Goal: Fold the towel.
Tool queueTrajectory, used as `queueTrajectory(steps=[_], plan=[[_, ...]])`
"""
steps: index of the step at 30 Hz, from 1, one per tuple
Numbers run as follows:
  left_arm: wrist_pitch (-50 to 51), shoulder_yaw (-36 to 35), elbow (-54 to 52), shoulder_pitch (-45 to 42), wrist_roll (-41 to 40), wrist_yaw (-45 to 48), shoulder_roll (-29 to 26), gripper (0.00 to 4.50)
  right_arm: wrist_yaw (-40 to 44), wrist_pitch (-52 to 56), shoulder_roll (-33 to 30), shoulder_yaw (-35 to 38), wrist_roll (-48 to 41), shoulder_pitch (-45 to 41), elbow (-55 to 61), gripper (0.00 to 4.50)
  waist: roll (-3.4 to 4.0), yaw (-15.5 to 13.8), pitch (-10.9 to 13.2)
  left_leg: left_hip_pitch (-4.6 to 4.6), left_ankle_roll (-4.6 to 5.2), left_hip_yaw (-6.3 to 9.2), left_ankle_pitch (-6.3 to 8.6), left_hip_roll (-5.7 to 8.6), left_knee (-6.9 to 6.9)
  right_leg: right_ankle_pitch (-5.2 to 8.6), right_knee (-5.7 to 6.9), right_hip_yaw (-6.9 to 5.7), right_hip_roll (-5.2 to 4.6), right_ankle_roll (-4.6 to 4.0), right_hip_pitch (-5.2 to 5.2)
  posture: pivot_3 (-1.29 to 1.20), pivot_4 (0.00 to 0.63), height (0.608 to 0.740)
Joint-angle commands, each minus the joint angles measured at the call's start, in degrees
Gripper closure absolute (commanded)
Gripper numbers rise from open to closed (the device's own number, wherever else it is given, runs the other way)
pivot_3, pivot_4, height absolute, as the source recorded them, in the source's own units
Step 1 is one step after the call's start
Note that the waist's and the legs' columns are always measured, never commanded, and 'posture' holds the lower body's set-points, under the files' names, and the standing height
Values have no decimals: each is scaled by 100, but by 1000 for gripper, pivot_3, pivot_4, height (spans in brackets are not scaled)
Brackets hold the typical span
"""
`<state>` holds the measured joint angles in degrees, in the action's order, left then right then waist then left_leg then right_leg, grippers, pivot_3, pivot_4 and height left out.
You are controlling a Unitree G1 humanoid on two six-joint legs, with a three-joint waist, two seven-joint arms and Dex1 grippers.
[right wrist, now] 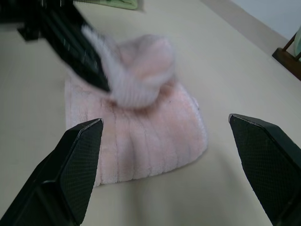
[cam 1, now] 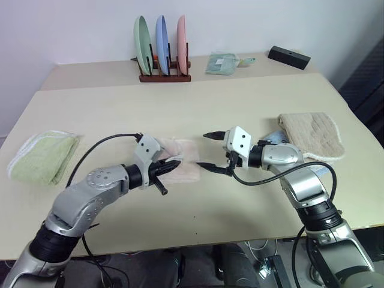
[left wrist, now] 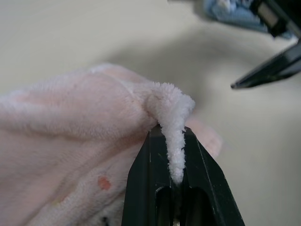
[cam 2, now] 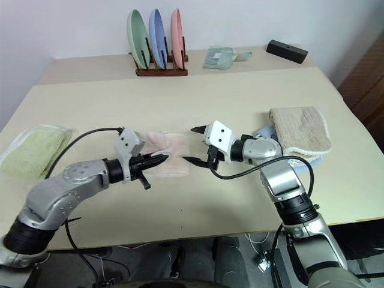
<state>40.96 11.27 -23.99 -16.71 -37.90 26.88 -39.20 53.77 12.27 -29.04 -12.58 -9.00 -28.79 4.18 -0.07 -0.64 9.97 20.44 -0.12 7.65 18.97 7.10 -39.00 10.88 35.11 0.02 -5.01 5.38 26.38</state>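
The pale pink towel lies in the middle of the table, partly folded over itself. My left gripper is shut on a raised edge of it, and the left wrist view has the pink terry cloth pinched between the two black fingers. My right gripper hovers open just to the right of the towel, pointing toward it with nothing between its fingers. The right wrist view looks across the towel and catches the left gripper lifting the fold.
A light green folded towel lies at the left edge. A beige towel rests at the right over something blue. At the back stand a plate rack, a small green plastic item with a handle and a black box.
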Motion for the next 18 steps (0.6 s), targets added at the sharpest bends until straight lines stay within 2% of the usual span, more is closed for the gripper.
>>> queueTrajectory(steps=[1, 5, 8, 11, 17, 18], plan=[[-113, 205, 37, -94, 331, 303, 158, 4464, -71, -42, -34, 92, 21, -1, 225, 125, 0, -3, 0, 0, 0, 0, 0, 0, 0, 0, 0, 0, 0, 0, 0, 0, 150, 735], [-38, 380, 119, -216, 508, 459, 509, 4464, -135, -73, 3, 72, 85, -12, 157, 125, 0, -6, 0, -1, 0, 0, 0, 0, -2, 0, 2, 0, -1, 0, -1, 0, 150, 735], [161, 546, 151, -263, 657, 625, 530, 4464, -192, -116, 11, 101, 129, -55, 76, 125, 0, -6, 0, 0, 0, 0, 0, 0, -4, -1, 1, 0, -1, 1, -1, 0, 150, 735], [264, 337, 180, -250, 559, 626, 702, 3508, -214, -138, -4, 104, 150, -72, 40, 125, 0, -6, 0, -1, 0, 0, 0, 0, -3, -1, 2, 0, -1, 1, -1, 0, 150, 735], [296, -179, -22, -107, 428, 673, 745, 506, -222, -157, -50, 106, 191, -58, 23, 125, -1, 1, 0, -2, 0, 1, 0, 0, -3, -1, 3, 0, -1, 1, -1, 0, 150, 735], [342, -317, -87, -52, 317, 704, 739, 506, -222, -163, -60, 114, 194, -58, 17, 125, -1, 1, 0, -1, 0, 1, 0, 0, -4, -1, 3, 0, -1, 1, 0, 0, 150, 735]])
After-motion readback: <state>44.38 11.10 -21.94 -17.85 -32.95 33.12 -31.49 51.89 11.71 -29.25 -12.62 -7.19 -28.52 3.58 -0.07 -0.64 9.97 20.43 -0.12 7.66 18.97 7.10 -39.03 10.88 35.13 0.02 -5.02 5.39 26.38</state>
